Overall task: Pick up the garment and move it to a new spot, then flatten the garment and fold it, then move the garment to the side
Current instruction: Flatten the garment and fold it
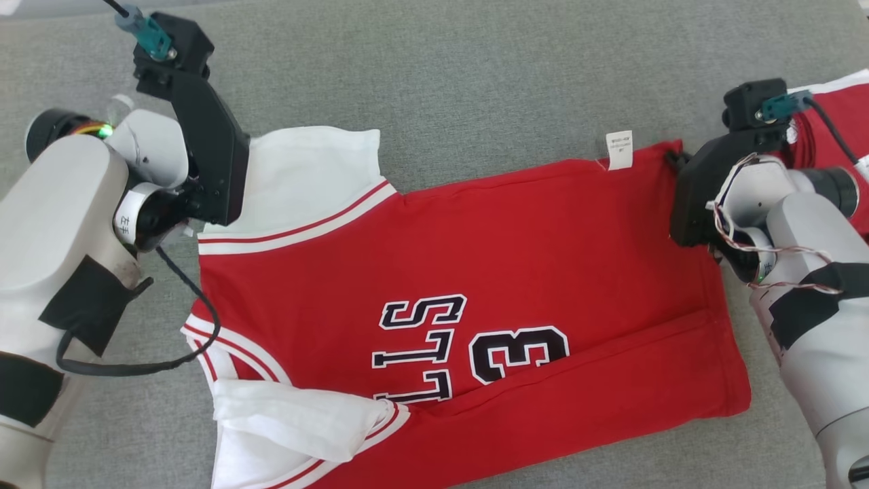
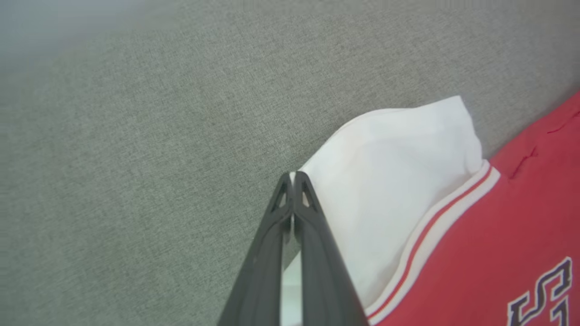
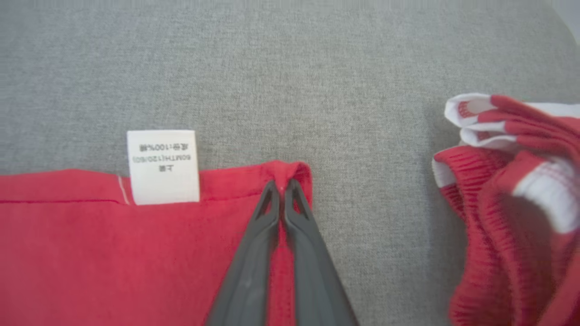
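Plenty of open grey fabric surface toward the far edge. Red jersey spread flat mid-surface, hem to the right. Pinched at both far corners: white sleeve in the fully closed left gripper, hem corner beside the care label in the closed right gripper. Tighter on the right: bunched red-and-white garment near, not touching.

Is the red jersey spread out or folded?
Mostly spread: the jersey lies flat, but one long edge is folded over, covering part of the lettering.
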